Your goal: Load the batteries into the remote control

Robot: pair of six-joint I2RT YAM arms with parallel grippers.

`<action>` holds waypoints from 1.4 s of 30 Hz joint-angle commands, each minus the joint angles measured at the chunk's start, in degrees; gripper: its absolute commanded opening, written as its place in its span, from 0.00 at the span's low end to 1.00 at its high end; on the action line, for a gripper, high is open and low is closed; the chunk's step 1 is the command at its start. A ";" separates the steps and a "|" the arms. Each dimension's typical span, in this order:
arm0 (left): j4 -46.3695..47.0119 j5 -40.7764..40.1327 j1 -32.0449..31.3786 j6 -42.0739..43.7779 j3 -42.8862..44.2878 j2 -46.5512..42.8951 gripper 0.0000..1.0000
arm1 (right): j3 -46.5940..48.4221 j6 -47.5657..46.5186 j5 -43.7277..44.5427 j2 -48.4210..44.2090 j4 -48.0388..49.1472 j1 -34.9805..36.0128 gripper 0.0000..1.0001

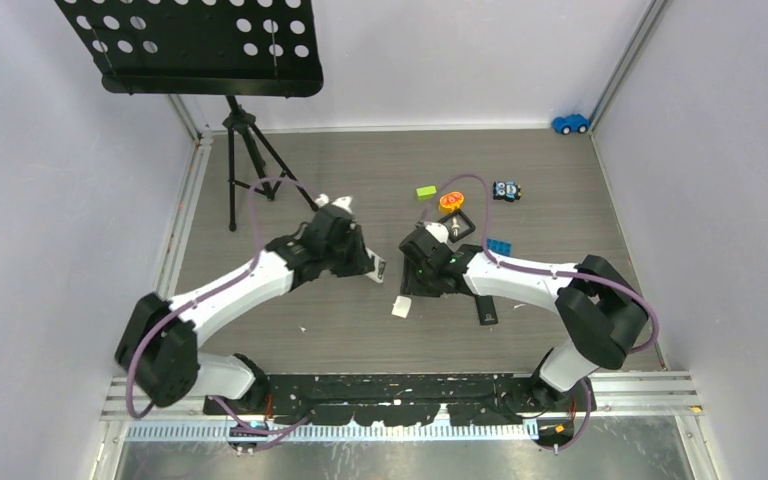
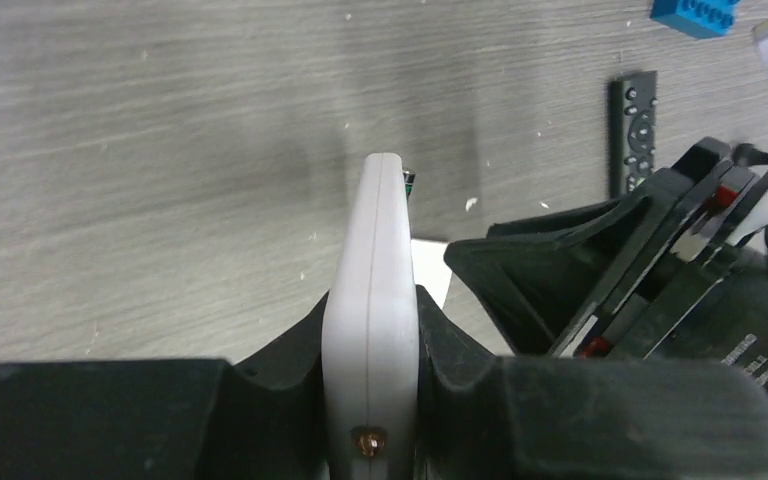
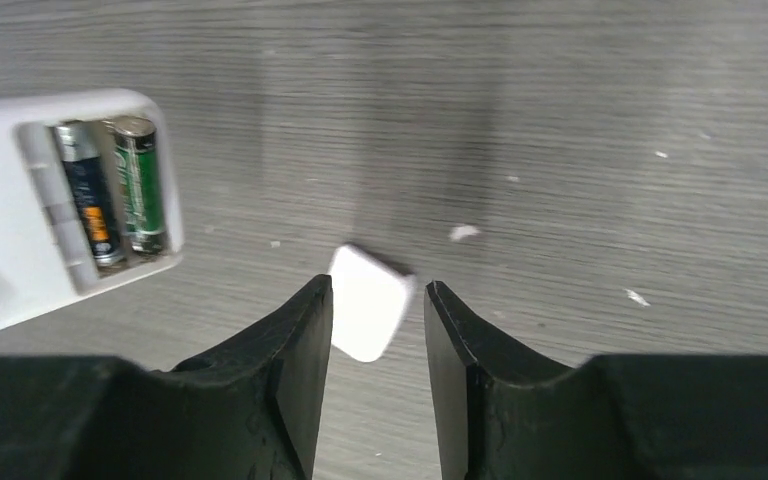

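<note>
My left gripper (image 2: 372, 335) is shut on a white remote control (image 2: 372, 270), held edge-on above the table; in the top view the remote (image 1: 379, 268) sticks out from the left gripper (image 1: 368, 262). The right wrist view shows the remote's open back (image 3: 10, 235) with two batteries side by side in the compartment, one dark with an orange patch (image 3: 90, 195) and one green (image 3: 140, 185). A small white battery cover (image 3: 368, 300) lies on the table (image 1: 401, 307). My right gripper (image 3: 378, 295) is open and empty above it, the cover showing between the fingertips.
A black remote (image 1: 486, 310) lies right of the cover, also in the left wrist view (image 2: 632, 130). A blue brick (image 1: 500, 246), green block (image 1: 426, 191), orange toy (image 1: 451, 201) and toy robot (image 1: 506, 190) lie behind. A music stand's tripod (image 1: 245, 150) stands back left.
</note>
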 commanded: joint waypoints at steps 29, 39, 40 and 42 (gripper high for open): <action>-25.46 -45.88 -25.47 11.82 37.75 33.12 0.00 | -22.02 28.48 11.84 -13.32 16.31 -6.43 0.49; -16.63 -33.43 -16.55 10.94 25.95 18.53 0.00 | -11.41 15.61 15.93 -5.02 2.78 -6.37 0.50; -15.90 -32.04 -15.51 10.80 24.57 16.93 0.00 | -10.58 14.33 16.68 -3.98 2.25 -6.37 0.50; -14.25 -29.62 -13.64 10.77 21.75 13.70 0.00 | -8.26 12.74 18.70 -1.43 -0.54 -6.43 0.50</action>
